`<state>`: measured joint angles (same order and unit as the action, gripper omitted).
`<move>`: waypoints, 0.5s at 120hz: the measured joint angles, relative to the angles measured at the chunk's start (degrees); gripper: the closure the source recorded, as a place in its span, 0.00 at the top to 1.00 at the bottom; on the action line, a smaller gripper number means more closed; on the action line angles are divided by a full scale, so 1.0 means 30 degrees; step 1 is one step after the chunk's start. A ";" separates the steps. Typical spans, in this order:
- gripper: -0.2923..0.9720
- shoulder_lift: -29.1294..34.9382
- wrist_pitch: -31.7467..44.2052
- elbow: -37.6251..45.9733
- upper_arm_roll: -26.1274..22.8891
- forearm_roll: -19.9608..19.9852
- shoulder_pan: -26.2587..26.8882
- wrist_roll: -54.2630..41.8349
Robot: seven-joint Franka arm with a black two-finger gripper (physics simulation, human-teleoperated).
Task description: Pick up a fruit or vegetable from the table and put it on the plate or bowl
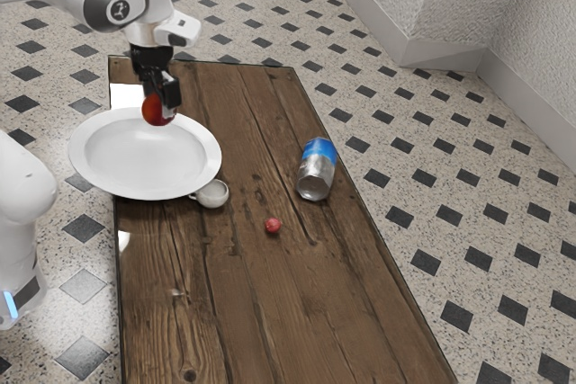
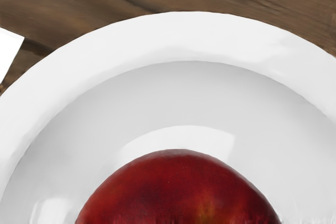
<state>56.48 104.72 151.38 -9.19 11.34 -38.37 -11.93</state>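
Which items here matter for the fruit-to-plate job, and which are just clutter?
In play:
- apple, gripped in the end effector
- white plate, directly under the apple

Lying about:
- can, on its side
- small white cup, at the plate's rim
- small red fruit, alone on the table

Speckled floor [image 1: 504, 132] with black diamond tiles — white textured walls [image 1: 531, 6], dark wooden table [image 1: 270, 303].

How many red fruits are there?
2. One red apple is held in the gripper over the white plate. One small red fruit lies on the wooden table near the tipped can. I see no others.
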 joint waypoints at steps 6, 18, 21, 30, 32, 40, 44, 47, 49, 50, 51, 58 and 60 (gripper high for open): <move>0.70 0.0007 -0.0137 -0.0038 0.0006 0.0183 0.0046 0.0008; 0.74 -0.0011 -0.0322 -0.0079 -0.0086 0.0388 0.0119 0.0030; 0.74 -0.0036 -0.0350 -0.0088 -0.0327 0.0396 0.0125 0.0036; 0.75 -0.0318 0.0063 -0.1126 -0.1071 0.0748 0.0237 0.0140; 0.75 -0.0633 0.0184 -0.1972 -0.1510 0.0927 0.0393 0.0279; 0.76 -0.4350 0.0448 -0.6778 -0.2527 0.0446 0.2120 0.2003; 0.76 -0.7053 0.0276 -0.9652 -0.1415 -0.0238 0.4510 0.3504; 0.76 -0.8723 -0.0073 -1.1640 -0.0074 -0.0806 0.6801 0.4928; 0.76 -0.9637 -0.0421 -1.2866 0.0993 -0.1187 0.8508 0.5980; 0.76 -1.0055 -0.0635 -1.3481 0.1544 -0.1390 0.9382 0.6527; 0.76 -1.0516 -0.0897 -1.4158 0.2156 -0.1600 1.0381 0.7097; 0.77 -1.3048 -0.2668 -1.7319 0.5001 -0.2741 1.4528 1.0933; 0.77 -1.3528 -0.3103 -1.7747 0.5420 -0.2960 1.5066 1.1966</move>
<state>15.90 95.41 98.14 7.07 2.46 6.83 23.97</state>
